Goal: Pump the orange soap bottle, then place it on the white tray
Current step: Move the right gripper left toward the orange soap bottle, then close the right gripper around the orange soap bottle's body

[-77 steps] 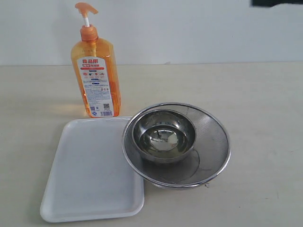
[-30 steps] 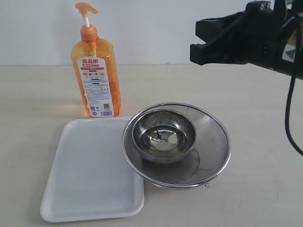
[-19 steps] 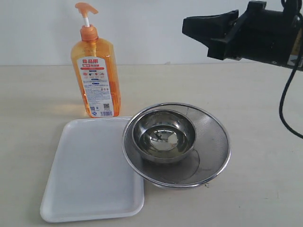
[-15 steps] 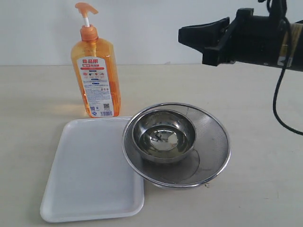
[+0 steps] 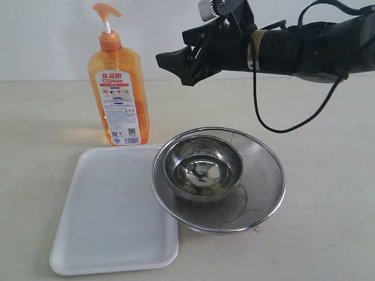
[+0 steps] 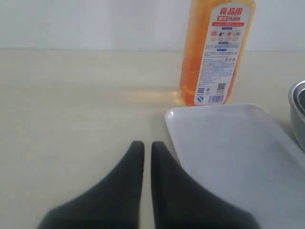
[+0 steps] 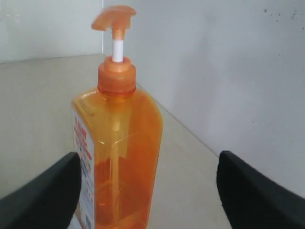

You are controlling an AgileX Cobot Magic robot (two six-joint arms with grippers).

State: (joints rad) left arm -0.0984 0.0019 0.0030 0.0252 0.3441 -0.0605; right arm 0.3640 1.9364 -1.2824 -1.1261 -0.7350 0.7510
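well, bottle [image 5: 119, 93] before right hand [image 5: 173, 69] (apart)

The orange soap bottle [image 5: 119, 93] is translucent orange, its pump head orange on a white stem; its label is white, with a red band at 12 o'clock and small blue print below; the white tray [image 5: 105, 219] is plain white; the strainer [image 5: 265, 170] is silvery steel mesh; the bowl [image 5: 176, 171] is shiny steel; the table [image 5: 328, 199] is pale beige; the wall [image 5: 47, 35] is off-white; the right gripper [image 5: 173, 55] and the left gripper [image 6: 147, 145] are black.
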